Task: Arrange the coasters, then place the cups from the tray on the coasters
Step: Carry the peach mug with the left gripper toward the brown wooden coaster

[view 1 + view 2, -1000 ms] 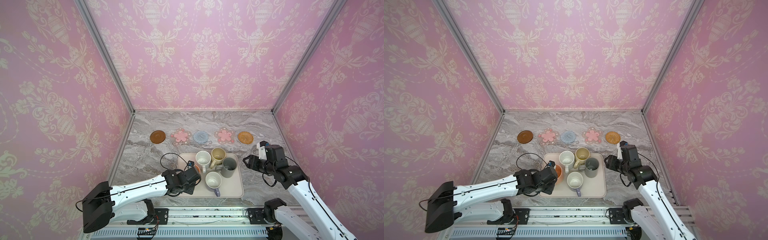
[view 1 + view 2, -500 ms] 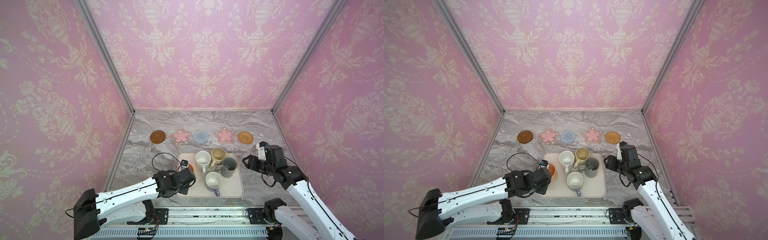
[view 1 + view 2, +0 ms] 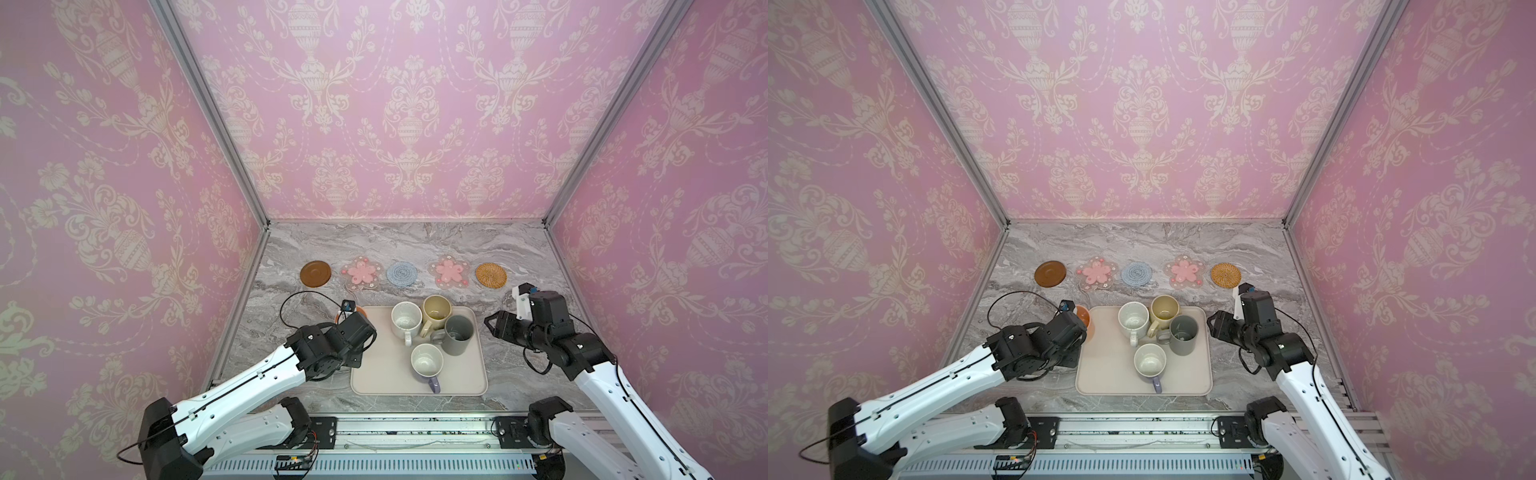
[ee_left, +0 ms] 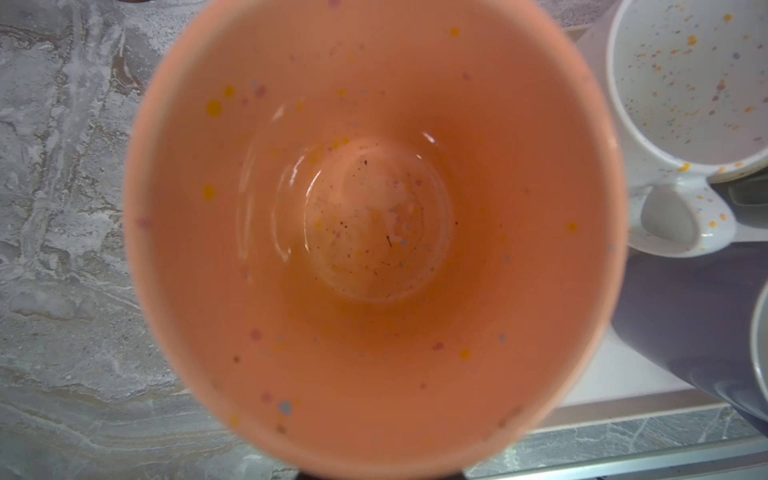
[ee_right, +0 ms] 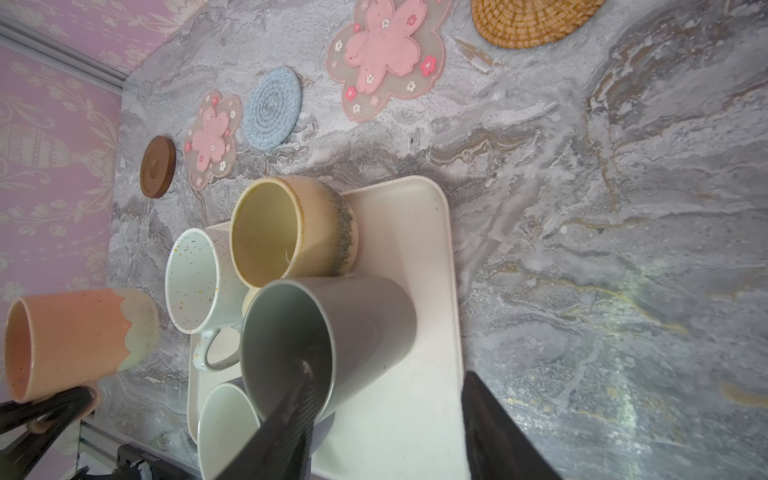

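Observation:
Five coasters lie in a row at the back: dark brown point(image 3: 316, 273), pink flower point(image 3: 360, 272), blue crocheted point(image 3: 402, 274), pink flower point(image 3: 449, 271), rattan point(image 3: 491, 274). My left gripper point(image 3: 358, 322) is shut on the handle side of the orange-peach cup point(image 5: 75, 340), holding it upright just off the tray's left edge point(image 3: 374, 374). Its inside fills the left wrist view point(image 4: 374, 216). The speckled white point(image 3: 405, 320), beige-yellow point(image 3: 436, 309), dark grey point(image 3: 458, 334) and lavender point(image 3: 427, 360) cups stand on the tray. My right gripper point(image 3: 490, 326) hangs open beside the tray's right edge, apart from the grey cup.
Grey marble table point(image 3: 519, 257) is boxed in by pink patterned walls on three sides. A black cable point(image 3: 291, 299) loops over the table left of the tray. A metal rail point(image 3: 395, 428) runs along the front edge.
My left gripper has carried the orange-peach cup left and a little back, from over the tray to beyond its left edge. The right arm has stayed put.

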